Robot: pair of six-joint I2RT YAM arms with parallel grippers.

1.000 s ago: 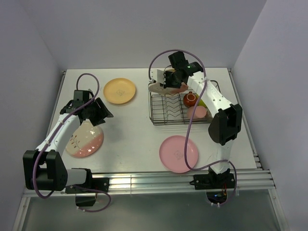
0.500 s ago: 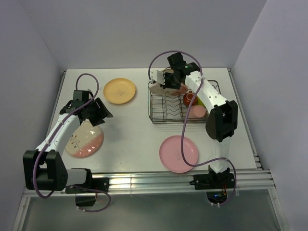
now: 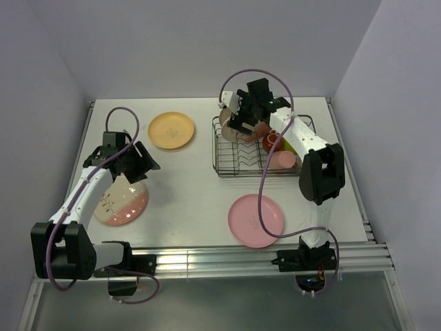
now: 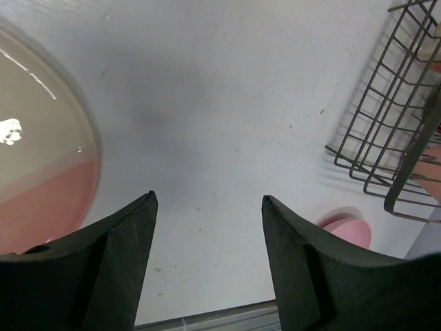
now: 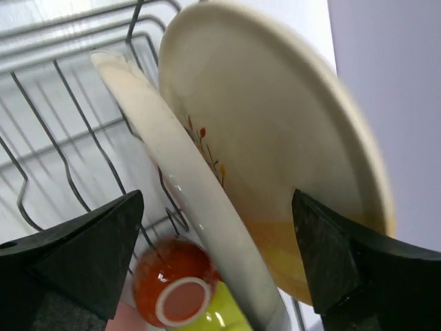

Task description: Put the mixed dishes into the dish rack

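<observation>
right claw point(image 5: 217, 196): spread wide, gripping nothing, at cream-and-yellow plate point(image 5: 289, 117) and cream plate point(image 5: 172, 162), both on edge in dish rack point(image 3: 238, 175) far-left corner | left claw point(image 4: 207, 203): released, empty, over tabletop point(image 3: 186, 186) beside cream-and-pink plate point(image 3: 120, 201) | dark red mug point(image 5: 172, 283) in rack | pink plate point(image 3: 256, 220), yellow-orange plate point(image 3: 171, 129) flat on tabletop

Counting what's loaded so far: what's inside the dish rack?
Two cream plates standing on edge, a dark red mug, a lime-yellow bowl and a salmon-pink tumbler. The right arm hides the rack's far end from above.
</observation>
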